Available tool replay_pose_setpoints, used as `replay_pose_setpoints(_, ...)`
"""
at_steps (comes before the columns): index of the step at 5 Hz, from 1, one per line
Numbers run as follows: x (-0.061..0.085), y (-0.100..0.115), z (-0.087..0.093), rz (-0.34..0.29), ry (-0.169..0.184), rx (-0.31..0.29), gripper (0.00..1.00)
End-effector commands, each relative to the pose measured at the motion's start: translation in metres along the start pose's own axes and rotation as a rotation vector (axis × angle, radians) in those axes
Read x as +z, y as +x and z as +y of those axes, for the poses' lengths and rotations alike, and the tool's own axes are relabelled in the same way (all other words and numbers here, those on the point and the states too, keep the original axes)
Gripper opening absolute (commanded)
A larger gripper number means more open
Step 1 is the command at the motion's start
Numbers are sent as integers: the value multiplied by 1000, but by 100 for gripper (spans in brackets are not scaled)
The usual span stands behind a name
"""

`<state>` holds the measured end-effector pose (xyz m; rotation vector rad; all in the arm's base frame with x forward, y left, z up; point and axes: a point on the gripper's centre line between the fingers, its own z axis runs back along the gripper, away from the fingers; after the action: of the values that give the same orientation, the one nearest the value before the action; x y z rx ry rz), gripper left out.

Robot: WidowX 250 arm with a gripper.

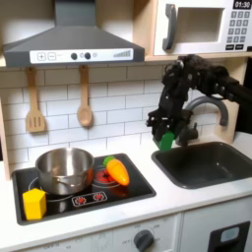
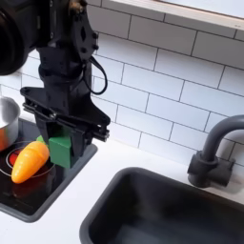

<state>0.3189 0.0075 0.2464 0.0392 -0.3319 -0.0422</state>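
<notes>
- A small green block (image 2: 60, 150) sits pinched between the fingers of the black gripper (image 2: 60, 143), hanging clear of the white countertop (image 1: 148, 202); in the first exterior view the same green block (image 1: 165, 139) shows just under the gripper (image 1: 164, 135).
- The block hangs above the strip of counter between the black stovetop (image 1: 138, 179) and the dark sink basin (image 1: 212, 165), near the stovetop's right edge as the first exterior view shows it.
- In the second exterior view the gripper's fingers close on the block from either side, with the black arm (image 2: 57, 57) rising straight up behind.
- An orange plastic carrot with a green top (image 2: 29, 159) lies on a red burner at the second exterior view's left, near the block but apart from it.
- A shiny steel pot (image 1: 65, 169) stands on the stovetop's back left, the carrot just beside it.
- A yellow block (image 1: 34, 204) rests at the stovetop's front left corner.
- A dark grey curved faucet (image 2: 214, 151) stands at the sink's back edge.
- Two wooden utensils (image 1: 85, 98) hang on the white tiled wall under a grey range hood (image 1: 69, 44), and a microwave (image 1: 202, 27) sits high above the sink.
</notes>
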Motion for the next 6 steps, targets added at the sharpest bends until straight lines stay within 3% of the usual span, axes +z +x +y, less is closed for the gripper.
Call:
replay_pose_setpoints(1, -9, 18, 12, -31, 56, 22, 0)
replay_pose_setpoints(3, -14, 30, 35, -36, 97, 68, 0)
replay_pose_setpoints(6, -22, 35, 54, -30, 135, 100, 0)
